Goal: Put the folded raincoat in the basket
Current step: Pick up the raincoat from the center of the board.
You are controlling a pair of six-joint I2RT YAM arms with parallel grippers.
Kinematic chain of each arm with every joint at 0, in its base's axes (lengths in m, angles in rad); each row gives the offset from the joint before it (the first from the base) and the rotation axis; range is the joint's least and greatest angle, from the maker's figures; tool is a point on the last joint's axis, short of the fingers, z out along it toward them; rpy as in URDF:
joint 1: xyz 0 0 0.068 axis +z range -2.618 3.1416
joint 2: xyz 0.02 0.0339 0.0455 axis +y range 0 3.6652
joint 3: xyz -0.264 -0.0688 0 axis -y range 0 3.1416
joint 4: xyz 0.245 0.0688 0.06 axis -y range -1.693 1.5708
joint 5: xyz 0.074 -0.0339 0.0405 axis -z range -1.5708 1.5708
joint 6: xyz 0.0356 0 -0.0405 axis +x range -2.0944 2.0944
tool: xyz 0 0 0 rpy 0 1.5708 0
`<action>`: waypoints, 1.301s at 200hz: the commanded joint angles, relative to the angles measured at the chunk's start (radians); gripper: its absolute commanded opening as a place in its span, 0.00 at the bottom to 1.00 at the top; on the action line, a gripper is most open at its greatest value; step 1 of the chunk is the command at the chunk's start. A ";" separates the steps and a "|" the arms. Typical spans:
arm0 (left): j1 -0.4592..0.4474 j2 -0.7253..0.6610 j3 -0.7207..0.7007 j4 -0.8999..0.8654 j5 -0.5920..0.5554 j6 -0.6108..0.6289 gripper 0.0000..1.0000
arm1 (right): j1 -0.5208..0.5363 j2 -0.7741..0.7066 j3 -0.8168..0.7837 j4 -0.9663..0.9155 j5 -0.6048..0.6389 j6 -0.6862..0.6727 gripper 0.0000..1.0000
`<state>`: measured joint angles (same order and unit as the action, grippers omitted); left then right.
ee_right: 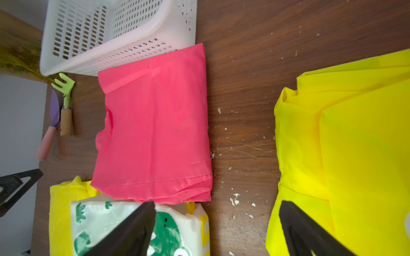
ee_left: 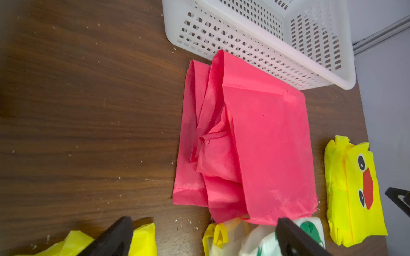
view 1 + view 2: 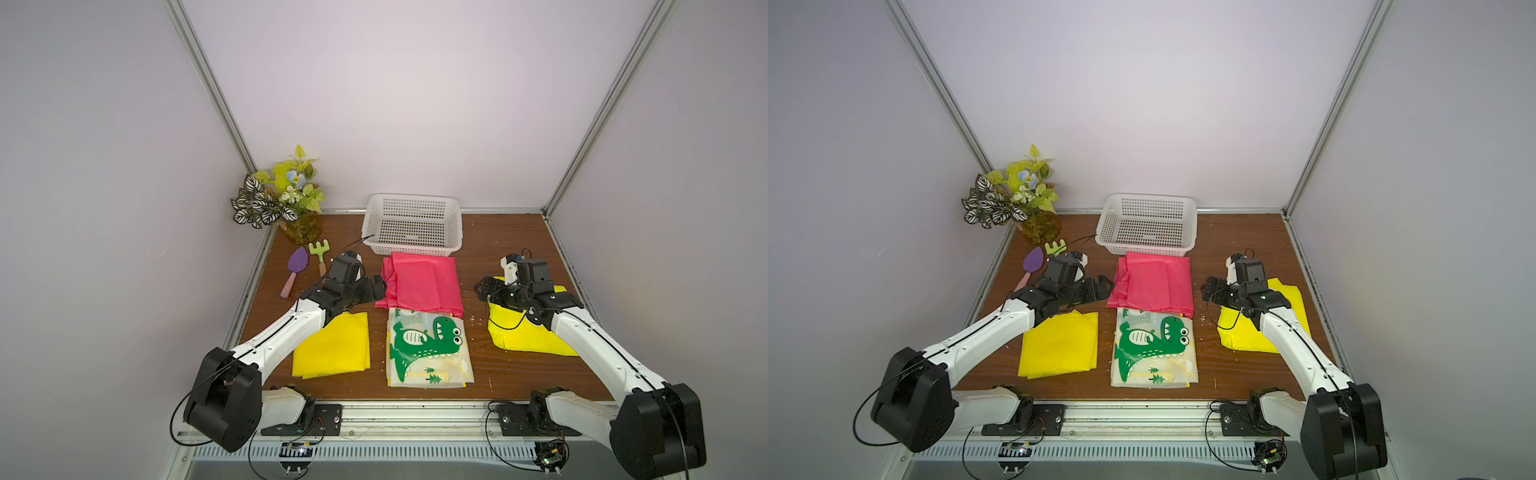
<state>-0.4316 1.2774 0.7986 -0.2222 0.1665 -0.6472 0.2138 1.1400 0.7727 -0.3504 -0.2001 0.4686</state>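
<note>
Pink raincoat [image 3: 424, 282] lies just outside basket [image 3: 415, 248].

Looked like a robotics lab booth: boxed in by plain walls [image 3: 415, 104] and aluminium posts [image 3: 212, 83], floored with a wooden desk [image 3: 507, 245], fitted with left arm [image 3: 286, 328] and right arm [image 3: 594, 349] on a front rail [image 3: 415, 415].

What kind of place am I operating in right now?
Probably a robot-lab test cell, not a home: plain pale panel walls in aluminium frame posts, a brown wood-grain tabletop behind a metal mounting rail, and staged props like the white perforated plastic basket.
</note>
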 commanded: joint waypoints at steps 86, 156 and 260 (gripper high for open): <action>-0.009 -0.072 0.061 -0.146 0.068 0.056 1.00 | 0.219 -0.045 -0.035 -0.035 -0.035 0.234 0.76; -0.172 -0.182 -0.058 -0.141 0.039 -0.099 1.00 | 0.252 -0.050 -0.103 -0.075 -0.112 0.230 0.74; -0.422 -0.103 -0.122 -0.143 -0.070 -0.215 1.00 | 0.279 -0.114 -0.279 0.031 -0.185 0.227 0.73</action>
<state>-0.8070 1.1378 0.6689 -0.3546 0.1303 -0.8444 0.4835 1.0801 0.5282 -0.3843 -0.3500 0.6758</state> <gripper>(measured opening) 0.999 0.736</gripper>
